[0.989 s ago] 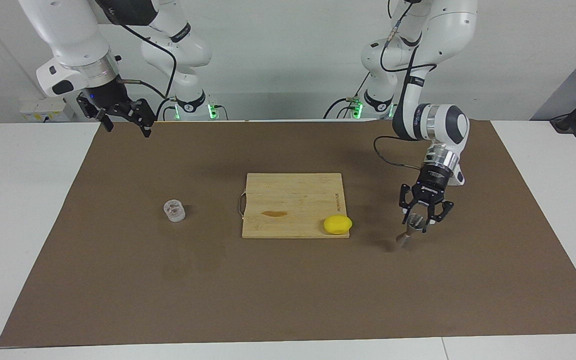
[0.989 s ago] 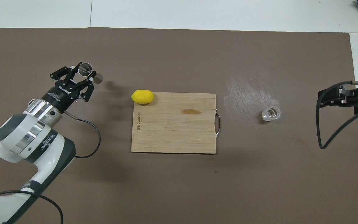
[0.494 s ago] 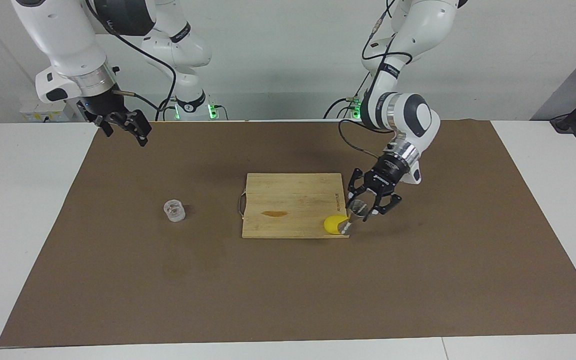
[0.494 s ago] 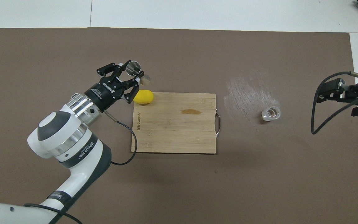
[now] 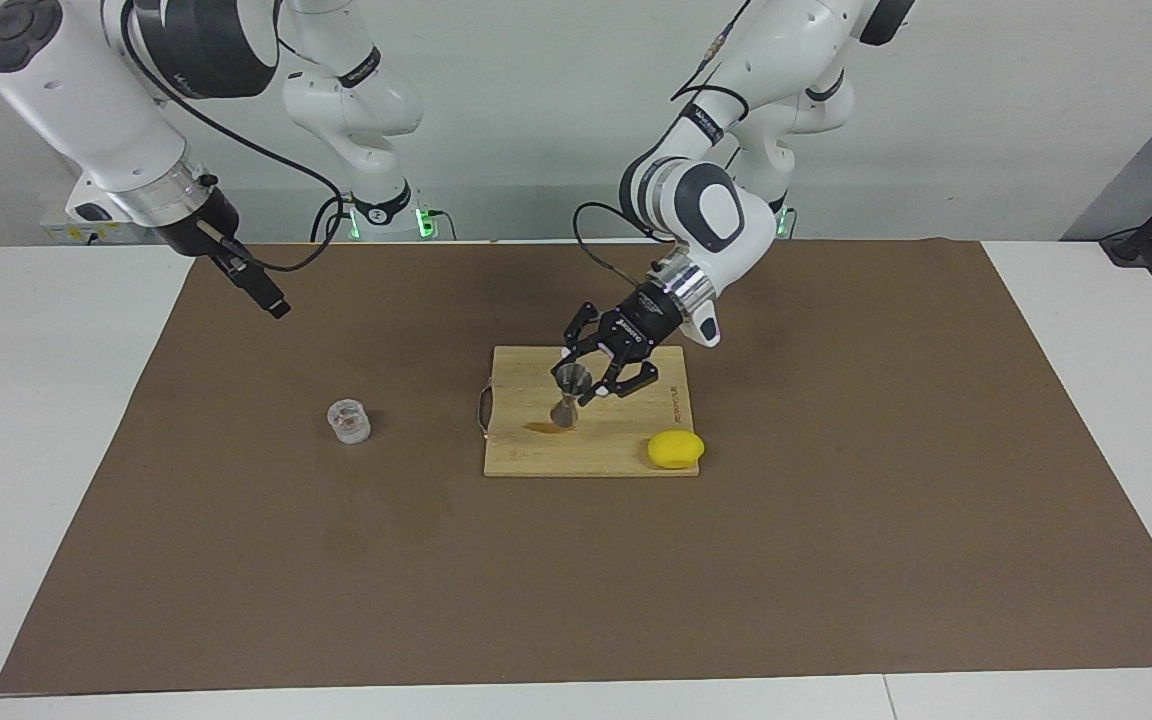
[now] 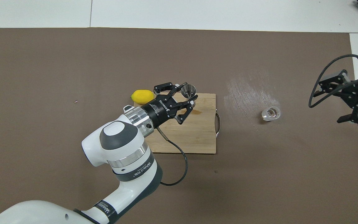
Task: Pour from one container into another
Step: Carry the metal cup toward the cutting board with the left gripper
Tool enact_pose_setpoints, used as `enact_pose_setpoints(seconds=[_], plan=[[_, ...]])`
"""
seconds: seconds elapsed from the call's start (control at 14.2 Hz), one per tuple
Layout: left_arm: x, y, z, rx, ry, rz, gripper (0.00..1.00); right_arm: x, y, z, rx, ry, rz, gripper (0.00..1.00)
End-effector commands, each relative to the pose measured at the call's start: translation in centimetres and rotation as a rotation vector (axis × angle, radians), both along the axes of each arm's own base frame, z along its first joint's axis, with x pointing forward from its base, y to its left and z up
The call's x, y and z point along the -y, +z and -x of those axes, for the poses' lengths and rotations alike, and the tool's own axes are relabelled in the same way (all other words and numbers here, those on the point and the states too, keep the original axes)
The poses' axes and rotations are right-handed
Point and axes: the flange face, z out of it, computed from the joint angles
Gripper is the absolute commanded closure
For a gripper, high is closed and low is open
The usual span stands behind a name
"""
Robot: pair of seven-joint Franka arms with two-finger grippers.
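Left jaws (image 5: 584, 381): they are pinching the jigger (image 5: 568, 397) at its upper cone and holding it over the cutting board (image 5: 626, 455), nearly upright, its long axis leaning only a little.
Jigger base: it is hanging at the brown stain on the board; whether it is touching the wood I cannot tell.
Lemon (image 5: 676, 449): it is lying on the board's corner toward the left arm's end, apart from the jigger.
Tumbler (image 5: 348, 421): it is standing upright on the brown mat (image 5: 236, 560) of the tabletop, toward the right arm's end, well apart from the board and the jigger.
Key relation: the tumbler is lying sideways from the left jaws, past the board's handle; the right arm is the nearer one to it.
Right jaws (image 6: 343, 101): they are standing spread wide and empty, in the air above the mat's edge.
Facing view: it is showing the heights of both arms.
Overhead view: it is showing the jigger's open mouth (image 6: 187, 90) and the right jaws' spread, which the facing view is not giving.
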Motion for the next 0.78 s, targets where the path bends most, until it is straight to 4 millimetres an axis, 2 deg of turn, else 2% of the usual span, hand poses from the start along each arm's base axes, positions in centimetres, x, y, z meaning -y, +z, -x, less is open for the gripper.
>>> enact_pose_setpoints(seconds=[0.0, 0.14, 0.35, 0.49, 0.56, 0.71], plan=[[0.7, -1.6, -1.1, -0.029, 0.006, 0.012, 1.0, 1.3, -1.9, -0.8, -0.045, -0.207, -0.062, 0.0], [1.3, -2.4, -0.1, -0.032, -0.024, -0.012, 1.0, 1.7, -4.5, -1.8, -0.064, -0.315, -0.107, 0.0], [2.1, -3.1, 0.7, -0.031, -0.054, -0.028, 1.0, 4.4, -9.3, -3.1, -0.145, -0.396, -0.189, 0.0], [2.1, -3.6, 0.3, -0.035, -0.06, -0.013, 1.0, 6.5, -12.6, -3.5, -0.166, -0.471, -0.249, 0.0], [2.2, -3.8, 0.5, -0.036, -0.065, -0.012, 1.0, 6.8, -14.2, -3.3, -0.168, -0.502, -0.273, 0.0], [2.6, -4.5, 1.2, -0.045, -0.084, -0.013, 1.0, 7.1, -18.8, -3.6, -0.219, -0.581, -0.328, 0.0]])
